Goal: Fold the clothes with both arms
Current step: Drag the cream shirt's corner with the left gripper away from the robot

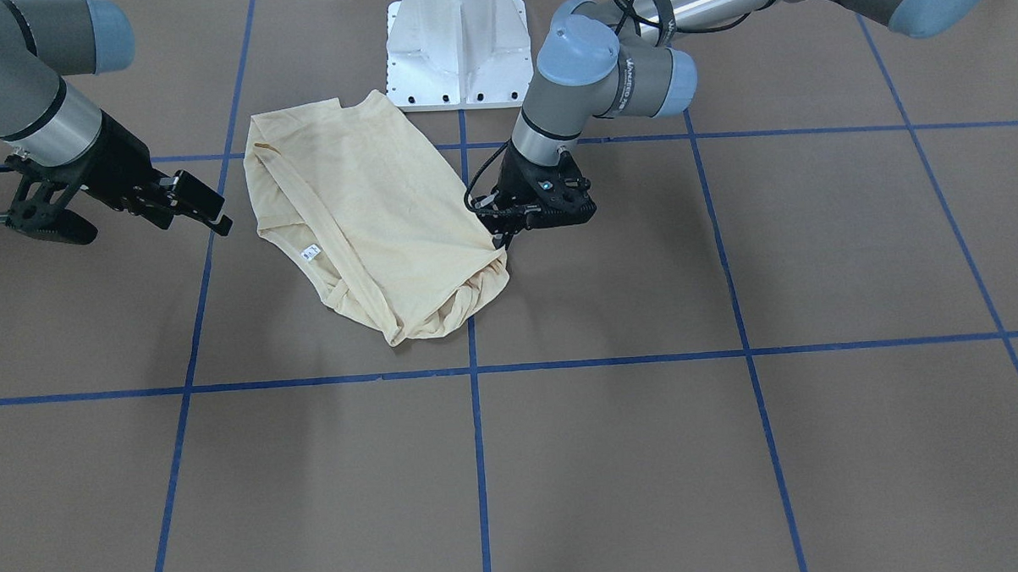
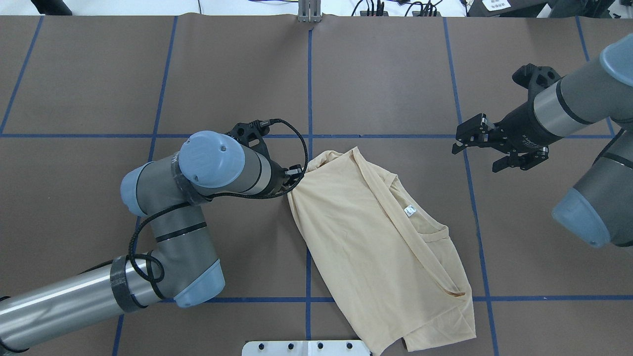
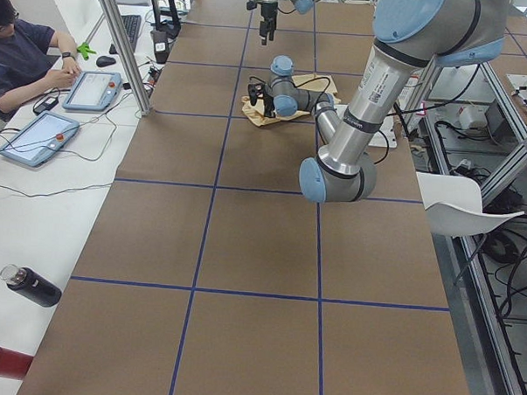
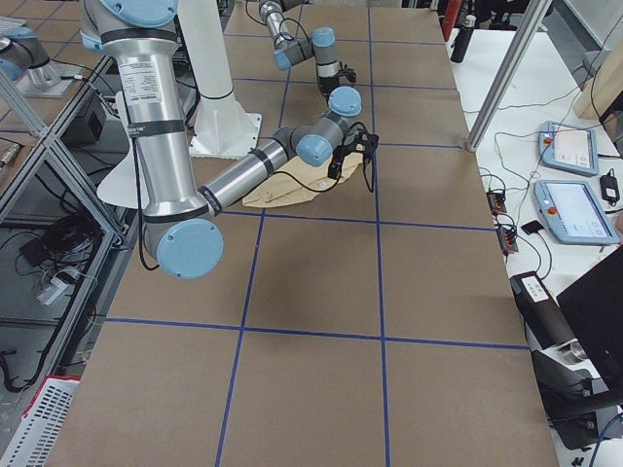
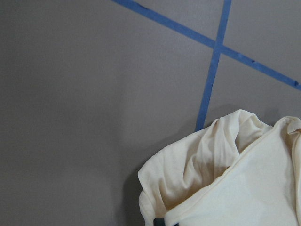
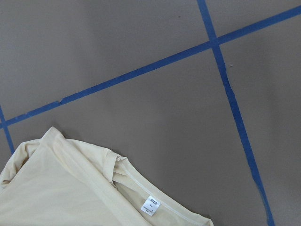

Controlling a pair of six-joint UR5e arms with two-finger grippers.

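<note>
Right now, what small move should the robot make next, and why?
Probably keep pulling the shirt with the left gripper, toward the bottom of the front view. The right gripper hangs open, off the cloth, while the left gripper is already at the bunched corner.

The fingertips of the black two-finger left claw (image 1: 504, 240) sink into the bunched edge of the pale cream-yellow thin knit shirt (image 1: 371, 206) and grip it. From overhead the grey-and-silver jointed left arm (image 2: 247, 173) covers them. The overhead view's bottom edge cuts off the white metal pedestal base (image 2: 306, 347). Both wrist views crop most of the shirt. In both side views the claws are too small to judge.
</note>
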